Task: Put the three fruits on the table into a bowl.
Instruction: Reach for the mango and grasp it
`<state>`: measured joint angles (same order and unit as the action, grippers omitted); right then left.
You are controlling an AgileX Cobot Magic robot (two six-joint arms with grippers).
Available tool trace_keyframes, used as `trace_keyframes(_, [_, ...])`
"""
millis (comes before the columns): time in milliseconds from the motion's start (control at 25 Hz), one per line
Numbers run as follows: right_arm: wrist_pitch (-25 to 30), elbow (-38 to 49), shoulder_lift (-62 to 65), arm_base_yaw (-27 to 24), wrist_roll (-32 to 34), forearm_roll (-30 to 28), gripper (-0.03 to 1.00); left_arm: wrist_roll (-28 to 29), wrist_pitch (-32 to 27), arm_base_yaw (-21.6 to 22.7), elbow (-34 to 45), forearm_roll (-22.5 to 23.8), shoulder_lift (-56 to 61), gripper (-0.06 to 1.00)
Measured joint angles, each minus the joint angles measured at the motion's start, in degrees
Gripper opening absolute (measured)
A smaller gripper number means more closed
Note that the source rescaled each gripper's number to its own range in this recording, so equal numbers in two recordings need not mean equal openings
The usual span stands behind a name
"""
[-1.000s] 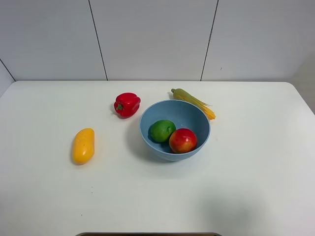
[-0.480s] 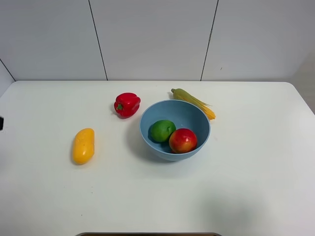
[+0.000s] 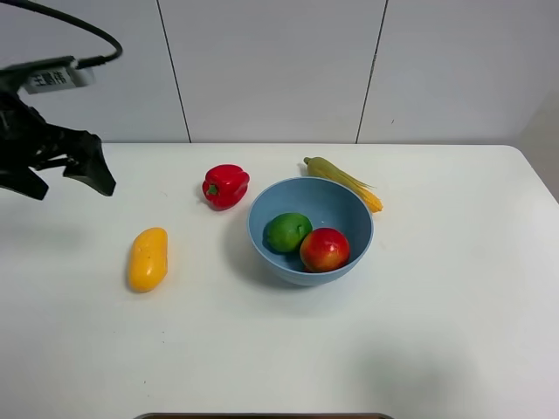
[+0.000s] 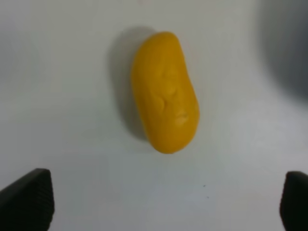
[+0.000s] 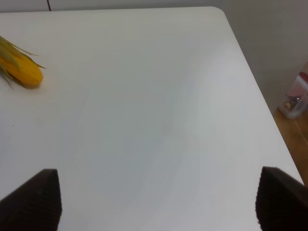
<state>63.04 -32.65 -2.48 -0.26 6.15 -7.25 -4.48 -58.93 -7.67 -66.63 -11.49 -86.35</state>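
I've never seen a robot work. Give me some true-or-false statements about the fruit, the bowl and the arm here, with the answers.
1. The lime and the red-orange fruit lie in the blue bowl. True.
2. The mango lies on the table, outside the bowl. True.
3. The mango is being held. False: the left gripper hovers apart from it, fingers open.
4. The bowl holds three fruits. False: it holds two.
5. A corn cob lies just behind the bowl. True.
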Motion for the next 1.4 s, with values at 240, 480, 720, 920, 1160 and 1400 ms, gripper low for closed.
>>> trace_keyframes(240, [0.0, 0.0, 0.0, 0.0, 0.0, 0.0, 0.46, 3.1, 2.8, -3.8, 0.0, 2.0, -7.3, 0.87])
trace_keyframes(480, [0.0, 0.0, 0.0, 0.0, 0.0, 0.0, 0.46, 5.1, 3.5, -4.1, -0.1, 2.2, -12.3, 0.92])
trace_keyframes(720, [0.0, 0.0, 0.0, 0.0, 0.0, 0.0, 0.46, 2.3, 6.1, -4.1, -0.1, -1.1, -15.6, 0.98])
trace_keyframes(920, [0.0, 0.0, 0.0, 0.0, 0.0, 0.0, 0.46, 1.6, 7.5, -4.1, -0.1, -2.3, -18.4, 0.98])
trace_keyframes(1160, [0.0, 0.0, 0.0, 0.0, 0.0, 0.0, 0.46, 1.1, 8.0, -4.1, -0.1, -2.3, -22.5, 0.98])
trace_keyframes(1400, [0.0, 0.0, 0.0, 0.0, 0.0, 0.0, 0.46, 0.6, 9.7, -4.1, -0.1, -2.2, -25.6, 0.98])
